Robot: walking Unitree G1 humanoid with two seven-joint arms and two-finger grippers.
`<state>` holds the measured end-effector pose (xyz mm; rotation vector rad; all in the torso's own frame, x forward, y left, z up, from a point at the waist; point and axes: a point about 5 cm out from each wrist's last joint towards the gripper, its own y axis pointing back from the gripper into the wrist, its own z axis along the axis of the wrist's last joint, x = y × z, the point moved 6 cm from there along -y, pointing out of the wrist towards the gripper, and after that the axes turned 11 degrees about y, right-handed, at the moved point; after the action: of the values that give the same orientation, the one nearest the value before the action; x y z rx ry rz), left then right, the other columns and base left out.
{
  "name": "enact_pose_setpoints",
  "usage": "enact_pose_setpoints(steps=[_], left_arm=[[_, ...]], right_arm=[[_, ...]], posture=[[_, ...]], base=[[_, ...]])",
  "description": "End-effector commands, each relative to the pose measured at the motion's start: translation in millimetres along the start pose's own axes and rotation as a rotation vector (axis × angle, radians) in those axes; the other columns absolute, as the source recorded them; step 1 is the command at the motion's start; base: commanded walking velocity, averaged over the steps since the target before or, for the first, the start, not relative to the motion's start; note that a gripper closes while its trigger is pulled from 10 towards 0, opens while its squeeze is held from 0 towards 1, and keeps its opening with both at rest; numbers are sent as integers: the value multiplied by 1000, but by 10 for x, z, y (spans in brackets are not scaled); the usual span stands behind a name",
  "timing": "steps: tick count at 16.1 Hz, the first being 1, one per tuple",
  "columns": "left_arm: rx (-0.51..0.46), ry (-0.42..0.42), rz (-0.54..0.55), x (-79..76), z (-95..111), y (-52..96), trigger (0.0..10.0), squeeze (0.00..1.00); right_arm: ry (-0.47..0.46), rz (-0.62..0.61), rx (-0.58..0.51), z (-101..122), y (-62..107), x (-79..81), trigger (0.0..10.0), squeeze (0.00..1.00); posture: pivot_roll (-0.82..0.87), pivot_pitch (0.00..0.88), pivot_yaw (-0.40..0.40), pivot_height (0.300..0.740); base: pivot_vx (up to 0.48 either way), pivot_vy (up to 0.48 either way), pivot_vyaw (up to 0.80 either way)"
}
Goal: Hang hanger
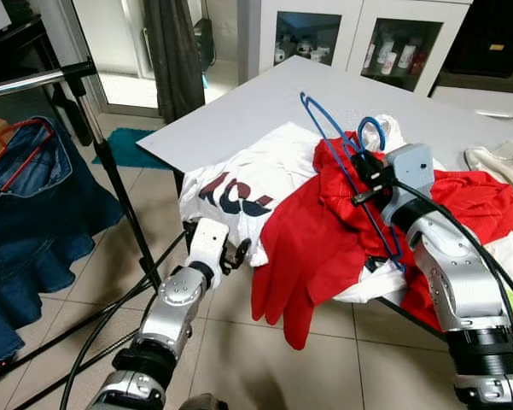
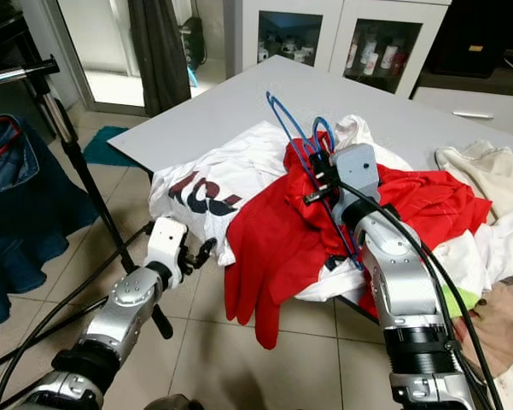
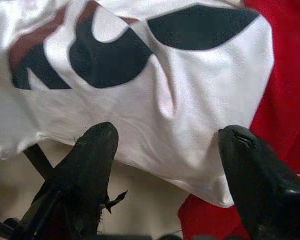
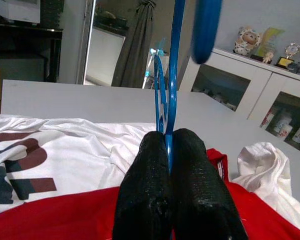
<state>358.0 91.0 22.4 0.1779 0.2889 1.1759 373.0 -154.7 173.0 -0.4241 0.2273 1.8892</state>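
Note:
A blue wire hanger (image 1: 337, 137) is held above a red shirt (image 1: 324, 231) that drapes over the near edge of a grey table (image 1: 265, 102). My right gripper (image 1: 364, 175) is shut on the blue hanger near its hook; its black fingers (image 4: 189, 190) pinch the wire. My left gripper (image 1: 236, 253) is open, low by the table edge, just under the hem of a white shirt (image 3: 179, 100) with dark lettering. A metal clothes rail (image 1: 34, 81) on a black stand (image 1: 119, 196) rises at the left.
A denim garment (image 1: 34, 222) hangs from the rail on a red hanger (image 1: 26, 141). More clothes (image 2: 478, 188) lie piled on the table at the right. White glass-door cabinets (image 1: 358, 38) stand behind. Stand legs and cables (image 1: 94, 325) cross the tiled floor.

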Motion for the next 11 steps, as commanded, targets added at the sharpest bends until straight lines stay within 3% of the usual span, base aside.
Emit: enact_pose_setpoints(steps=[1,5,11], left_arm=[[1,-12,-26,-47,21,-32,10000,0],[46,-16,-56,-99,-58,-91,10000,0],[95,19,-25,-35,-133,-129,10000,0]], right_arm=[[13,-1,5,2,30,-22,10000,0],[13,2,3,19,28,-6,10000,0],[14,-3,4,17,38,-18,10000,0]], posture=[[55,7,-1,740],[49,7,-1,740],[42,4,3,740]], base=[[0,0,0],[0,0,0],[0,0,0]])
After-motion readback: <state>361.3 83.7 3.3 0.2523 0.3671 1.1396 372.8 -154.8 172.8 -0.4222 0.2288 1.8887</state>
